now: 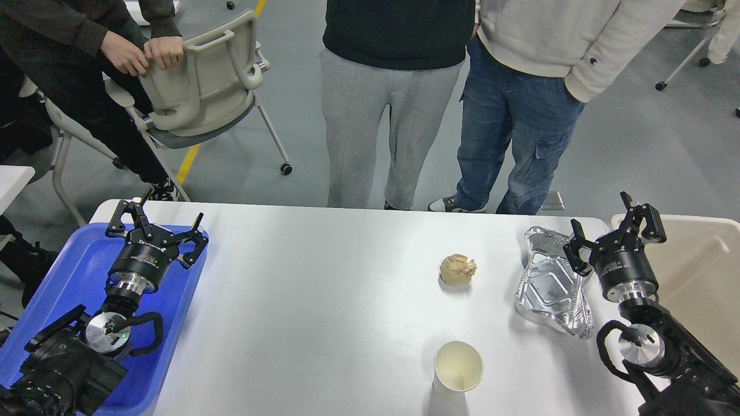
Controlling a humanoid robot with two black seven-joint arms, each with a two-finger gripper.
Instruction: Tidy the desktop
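Note:
The white desktop fills the lower half of the head view. On it lie a crumpled brown paper ball, a dented foil container to its right, and an upright white paper cup near the front edge. My left gripper hovers open over the blue tray's far end, holding nothing. My right gripper stands open at the foil container's right edge, just left of the beige bin, with nothing between its fingers.
A blue plastic tray lies at the desktop's left end under my left arm. A beige bin sits at the right end. Two people stand close behind the far edge; a third person stands at a grey chair at the back left.

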